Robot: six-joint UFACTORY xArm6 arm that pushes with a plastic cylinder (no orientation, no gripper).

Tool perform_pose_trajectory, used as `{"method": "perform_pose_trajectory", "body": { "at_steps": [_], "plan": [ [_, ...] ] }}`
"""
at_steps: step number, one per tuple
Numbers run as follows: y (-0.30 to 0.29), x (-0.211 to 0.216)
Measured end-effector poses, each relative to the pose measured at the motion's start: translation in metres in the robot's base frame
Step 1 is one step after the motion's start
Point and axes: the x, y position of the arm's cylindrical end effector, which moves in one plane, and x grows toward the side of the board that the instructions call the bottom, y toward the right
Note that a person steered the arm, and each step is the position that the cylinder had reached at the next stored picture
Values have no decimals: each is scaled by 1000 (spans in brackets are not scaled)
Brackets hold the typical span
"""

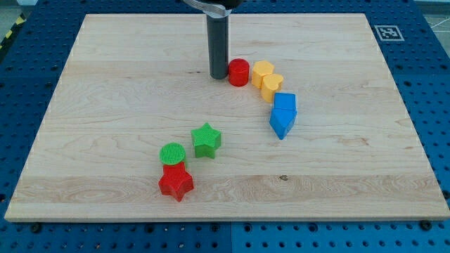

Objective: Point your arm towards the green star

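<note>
A robotics lab bench: a wooden board point(140, 70) lies on a blue perforated mounting table point(429, 84), with a fiducial marker point(385, 32) at the board's 1 o'clock corner.

The tip point(219, 75) stands just left of the red cylinder point(238, 72). Between it and the green star point(206, 140) the board point(105, 105) is free. The green cylinder point(172, 154) and the red star point(176, 183) crowd the star's lower left side.

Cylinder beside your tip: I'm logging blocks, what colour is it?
Red cylinder, just right of my tip, camera view.
</note>
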Motion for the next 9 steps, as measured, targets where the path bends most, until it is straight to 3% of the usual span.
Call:
{"method": "perform_pose_trajectory", "body": {
  "at_steps": [1,3,4,5,7,9],
  "plan": [
    [3,0],
    [-124,7],
    [-168,42],
    [-153,70],
    [-76,60],
    [0,103]
  ]
}}
